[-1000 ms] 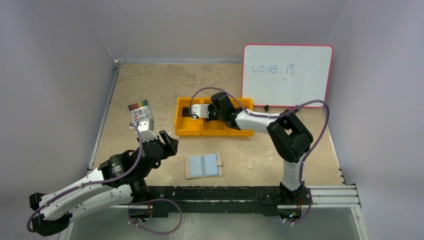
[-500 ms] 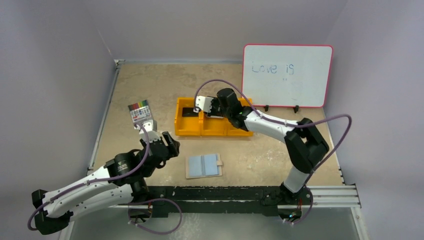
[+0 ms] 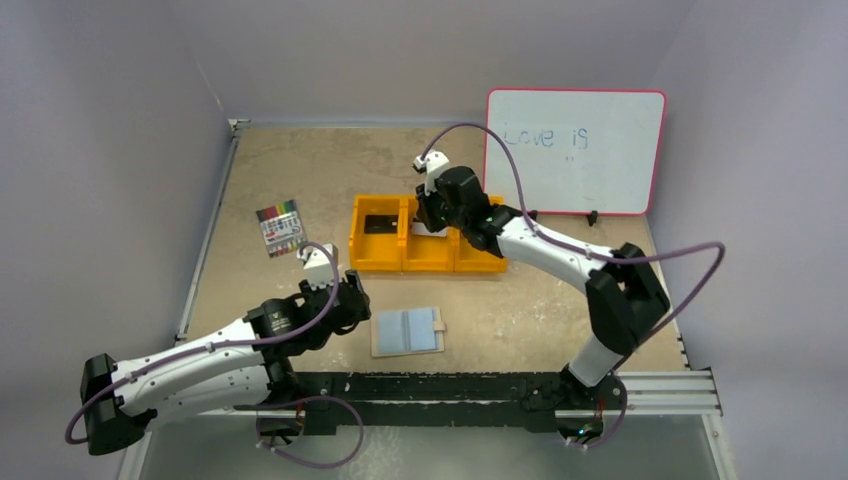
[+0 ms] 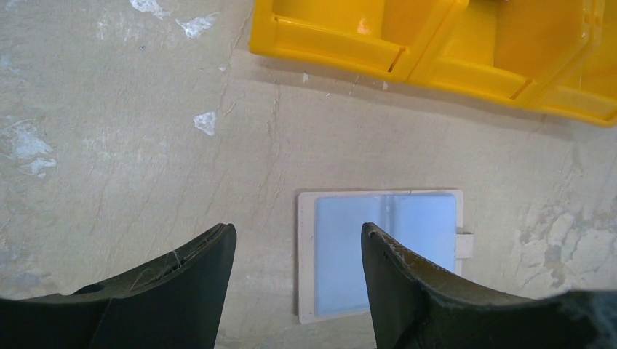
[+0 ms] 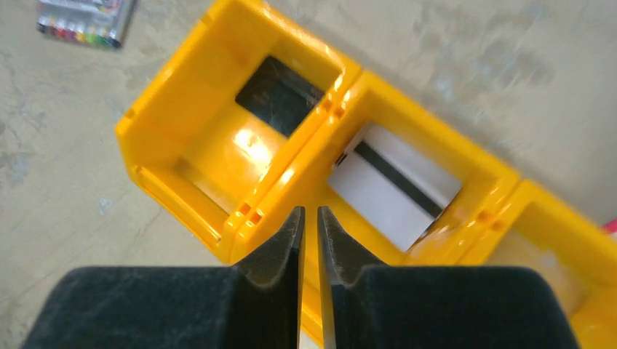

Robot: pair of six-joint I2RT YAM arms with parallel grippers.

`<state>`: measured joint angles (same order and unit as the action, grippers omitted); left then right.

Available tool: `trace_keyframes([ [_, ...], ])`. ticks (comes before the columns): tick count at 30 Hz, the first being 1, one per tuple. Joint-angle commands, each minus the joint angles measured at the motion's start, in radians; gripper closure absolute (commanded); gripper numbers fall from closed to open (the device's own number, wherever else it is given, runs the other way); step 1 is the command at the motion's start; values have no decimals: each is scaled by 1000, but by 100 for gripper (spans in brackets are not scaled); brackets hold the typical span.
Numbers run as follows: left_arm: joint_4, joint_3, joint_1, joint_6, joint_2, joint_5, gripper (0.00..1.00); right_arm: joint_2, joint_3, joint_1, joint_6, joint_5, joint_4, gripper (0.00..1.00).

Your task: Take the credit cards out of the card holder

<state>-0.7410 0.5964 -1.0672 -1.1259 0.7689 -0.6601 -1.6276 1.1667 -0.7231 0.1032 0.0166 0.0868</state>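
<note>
The card holder (image 3: 407,331) lies open flat on the table, light blue panels up, with its tab at the right. It also shows in the left wrist view (image 4: 385,247). My left gripper (image 3: 352,298) is open and empty, just left of it and above the table (image 4: 298,229). My right gripper (image 3: 429,216) hovers over the orange tray (image 3: 378,262), its jaws nearly together and empty (image 5: 311,211). A black card (image 5: 280,94) lies in the tray's left compartment. A white card with a black stripe (image 5: 396,185) lies in the middle one.
A pack of coloured markers (image 3: 281,228) lies left of the tray. A whiteboard (image 3: 575,150) stands at the back right. The tray's near wall (image 4: 407,62) lies beyond the card holder in the left wrist view.
My right gripper rose from the tray's middle compartment, uncovering the black card. My left gripper moved down, closer to the card holder.
</note>
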Motion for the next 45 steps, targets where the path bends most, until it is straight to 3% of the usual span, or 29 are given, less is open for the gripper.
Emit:
trace_keyframes([
  [1, 23, 27, 1, -27, 9, 2, 37, -56, 20, 2, 263, 9, -96, 87],
  [7, -5, 14, 1, -48, -39, -21, 37, -122, 36, 2, 312, -29, -123, 86],
  [25, -33, 14, 1, -71, -72, -39, 36, -359, 211, 2, 302, 258, -217, 85],
  [35, -32, 22, 1, -65, -49, -39, 37, -382, 224, 2, 267, 376, -201, 84],
  [40, -29, 15, 1, -70, -51, -36, 36, -350, 208, 2, 259, 357, -189, 82],
  [45, -17, 9, 1, -69, -49, -30, 36, -219, 143, 1, 253, 286, -156, 76],
])
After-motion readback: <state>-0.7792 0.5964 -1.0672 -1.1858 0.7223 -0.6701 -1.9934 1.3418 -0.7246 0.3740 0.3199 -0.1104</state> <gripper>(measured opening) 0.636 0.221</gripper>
